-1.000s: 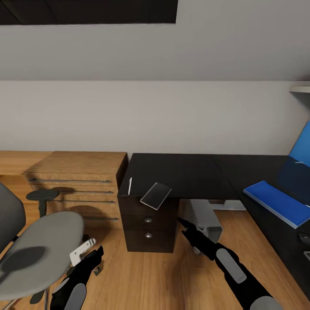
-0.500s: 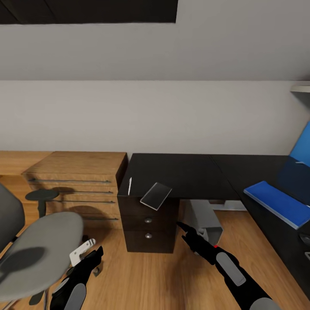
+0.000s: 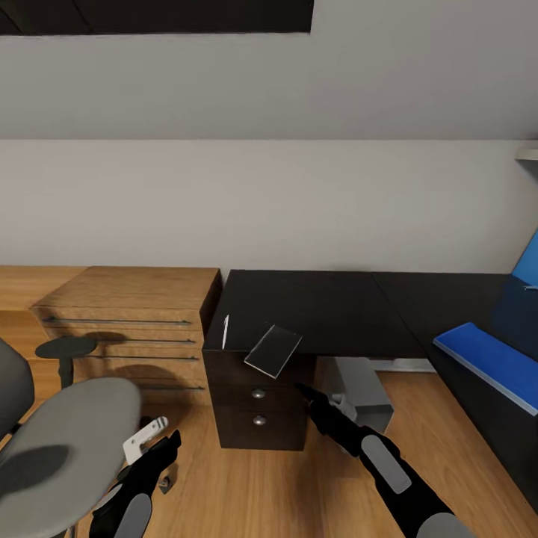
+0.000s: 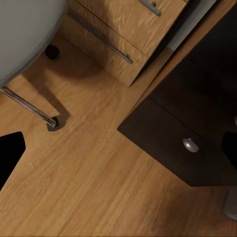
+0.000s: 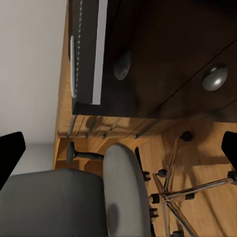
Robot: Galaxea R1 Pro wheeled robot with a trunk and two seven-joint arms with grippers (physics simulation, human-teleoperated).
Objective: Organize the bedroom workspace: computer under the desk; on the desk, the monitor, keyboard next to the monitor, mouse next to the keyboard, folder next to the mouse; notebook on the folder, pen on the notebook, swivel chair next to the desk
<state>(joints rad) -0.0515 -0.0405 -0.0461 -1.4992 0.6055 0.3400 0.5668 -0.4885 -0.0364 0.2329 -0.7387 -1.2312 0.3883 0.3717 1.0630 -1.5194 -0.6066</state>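
My left gripper (image 3: 161, 447): low beside the swivel chair, above the wooden floor, holding nothing; I cannot tell whether the fingers are apart or together
My right gripper (image 3: 304, 391): reaching toward the front of the drawer unit, just below the notebook's overhanging corner, carrying nothing; its tips look drawn to a point in the head view, but I cannot tell the state for sure
Notebook (image 3: 273, 350): on the table's left end, lying askew, one corner hanging past the front edge above the drawers; not yet on the folder
Pen (image 3: 226, 332): thin pale stick on the table near its left edge, just beside the notebook but apart from it; not yet stacked
Folder (image 3: 489, 360): bright blue, already on the table's right wing, well apart from notebook and pen; that step looks done
Computer (image 3: 362, 388): light-grey case on the floor under the table, beside the drawer unit; looks in place
Swivel chair (image 3: 71, 430): grey seat at my left, near the wooden chest of drawers (image 3: 127, 321), apart from the table; seat bare, positioning still to do
Table (image 3: 314, 306): glossy black L-shaped top, drawers with silver knobs (image 3: 258, 393)
Monitor, keyboard, mouse: cannot judge from here
Left to do, as I judge it: notebook onto folder, pen on top, chair drawn to the table
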